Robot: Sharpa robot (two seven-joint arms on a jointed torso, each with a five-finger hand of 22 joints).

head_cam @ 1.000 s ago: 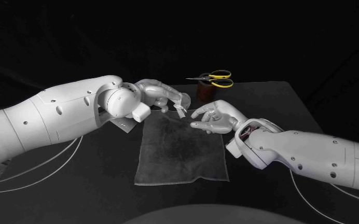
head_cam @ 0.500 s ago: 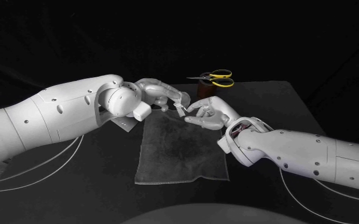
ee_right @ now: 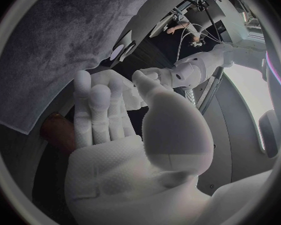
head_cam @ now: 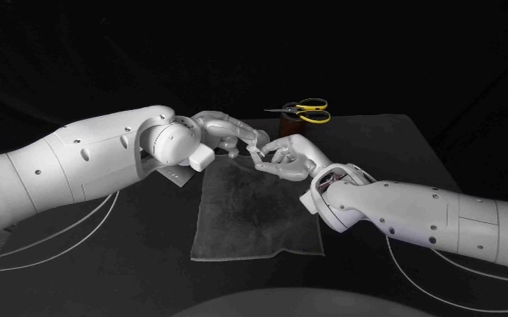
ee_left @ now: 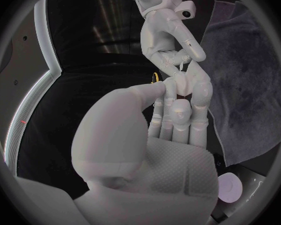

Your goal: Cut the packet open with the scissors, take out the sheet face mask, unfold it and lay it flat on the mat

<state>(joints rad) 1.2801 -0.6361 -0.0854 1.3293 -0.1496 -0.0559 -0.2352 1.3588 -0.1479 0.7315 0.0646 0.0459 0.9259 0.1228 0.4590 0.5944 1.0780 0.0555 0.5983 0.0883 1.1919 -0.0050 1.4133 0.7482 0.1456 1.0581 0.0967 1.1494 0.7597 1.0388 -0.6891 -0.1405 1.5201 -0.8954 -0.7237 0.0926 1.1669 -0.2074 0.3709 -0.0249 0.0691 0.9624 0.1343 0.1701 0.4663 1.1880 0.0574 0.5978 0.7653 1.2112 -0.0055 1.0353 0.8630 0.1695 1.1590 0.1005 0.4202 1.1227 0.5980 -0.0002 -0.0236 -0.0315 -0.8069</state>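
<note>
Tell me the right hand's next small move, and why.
Probably pinch the free edge of the small white piece that the left hand holds, then draw it aside. Both hands meet over the far edge of the mat, with the fingertips of the right hand at the piece; whether they grip it is unclear.

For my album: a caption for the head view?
Left hand and right hand meet above the mat, scissors behind.
</note>
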